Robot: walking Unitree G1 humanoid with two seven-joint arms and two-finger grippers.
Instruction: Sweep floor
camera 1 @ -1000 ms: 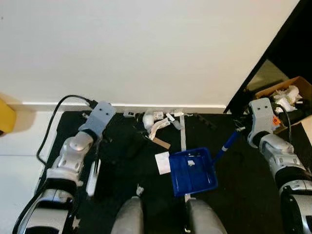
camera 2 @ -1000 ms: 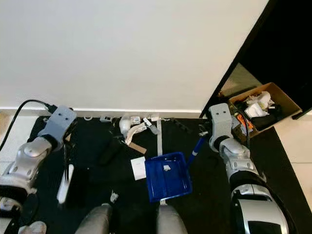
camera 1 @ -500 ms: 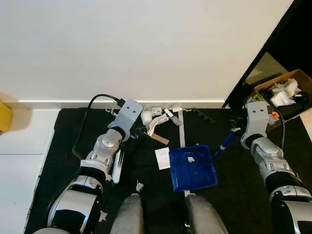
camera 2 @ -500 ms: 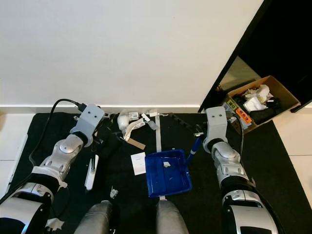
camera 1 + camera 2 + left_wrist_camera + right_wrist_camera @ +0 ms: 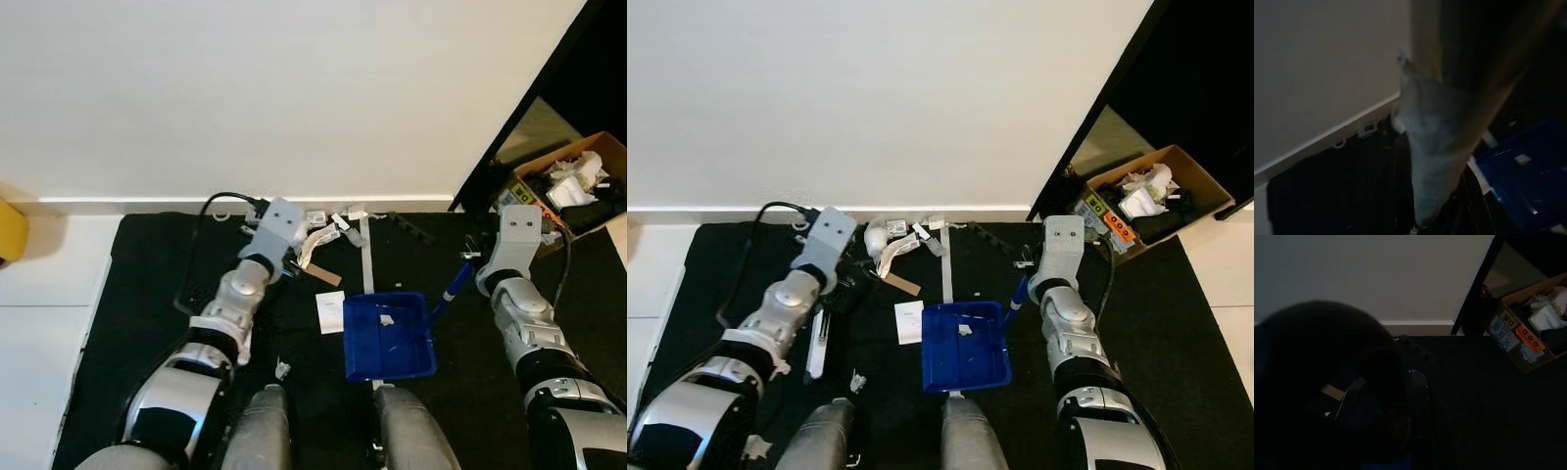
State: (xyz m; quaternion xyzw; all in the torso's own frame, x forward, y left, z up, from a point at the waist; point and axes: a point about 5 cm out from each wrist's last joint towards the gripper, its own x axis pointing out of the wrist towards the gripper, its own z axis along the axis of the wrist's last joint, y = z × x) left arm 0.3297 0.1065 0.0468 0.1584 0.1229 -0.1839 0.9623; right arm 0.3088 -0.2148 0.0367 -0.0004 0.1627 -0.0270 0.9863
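Dustpan [image 5: 388, 335] on black mat [image 5: 147, 264]

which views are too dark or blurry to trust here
Left eye and right eye views: sharp, evenly lit, blue dustpan and scraps plain on the black mat. Left wrist view: dim, with a blurred pale shape up close. Right wrist view: very dark, a black blob in front; the cardboard box is readable.

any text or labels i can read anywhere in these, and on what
None can be read for certain.
Yellow label on the cardboard box: dark print, too blurred to read.
Orange label beside it on the same box: a few round dark marks, illegible.
Pale label on the box below those: print too small.
White paper slip on the black mat beside the blue dustpan: faint print, unreadable.
Scraps by the wall: too small.
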